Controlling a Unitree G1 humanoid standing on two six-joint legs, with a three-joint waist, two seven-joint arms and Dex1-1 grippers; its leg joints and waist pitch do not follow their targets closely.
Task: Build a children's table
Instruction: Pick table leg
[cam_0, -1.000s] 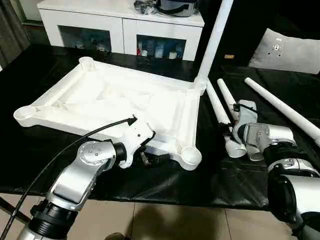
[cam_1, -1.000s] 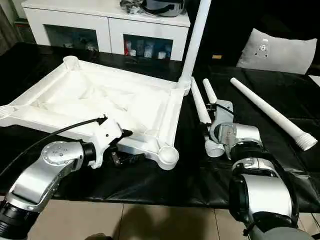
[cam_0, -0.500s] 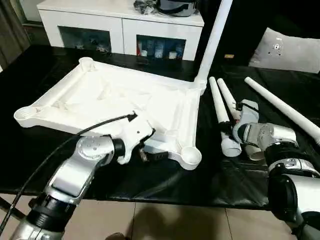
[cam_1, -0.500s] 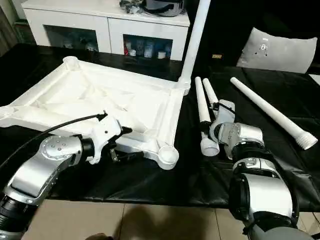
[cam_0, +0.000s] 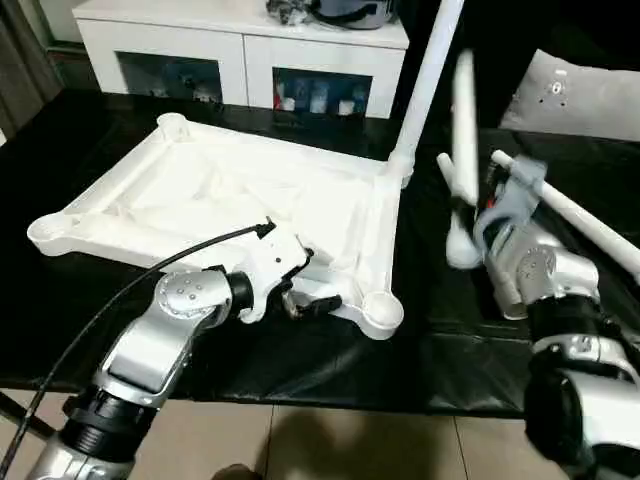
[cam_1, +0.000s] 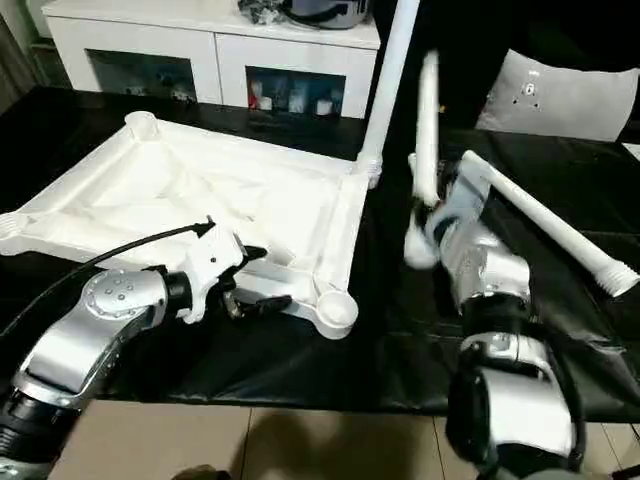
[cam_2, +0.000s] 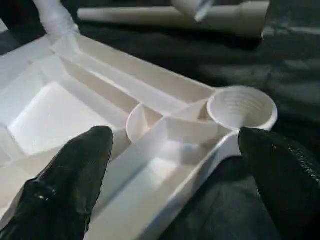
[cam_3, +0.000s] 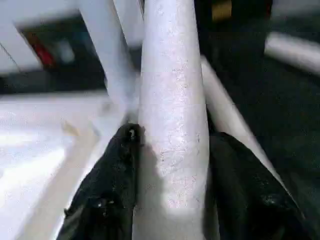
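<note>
The right tool (cam_3: 170, 200) grips a white leg (cam_0: 462, 130), black fingers (cam_3: 107, 190) clamped on either side of the tapered shaft, and holds it near upright above the black-covered desk (cam_0: 300, 365), thick end down. The open socket (cam_0: 381, 312) at the near right corner of the top (cam_0: 220, 200) lies to the robot's left of that leg and nearer the robot, so the leg's long axis, now close to vertical, would need to be carried leftward and lowered thick end first, by this reading. The left tool (cam_2: 175, 150) stands wide open, gripping nothing, its fingers (cam_2: 70, 185) straddling the near rim of the top just beside that same socket; the left arm is the nearer to the socket, the right arm has the leg. The top lies upside down, ribbed underside up, all white, with round sockets at its corners. One leg (cam_0: 428, 85) already stands in the far right socket. Two more legs lie on the desk to the right: one (cam_0: 570, 215) long and slanting away, another (cam_0: 447, 170) partly behind the raised leg
</note>
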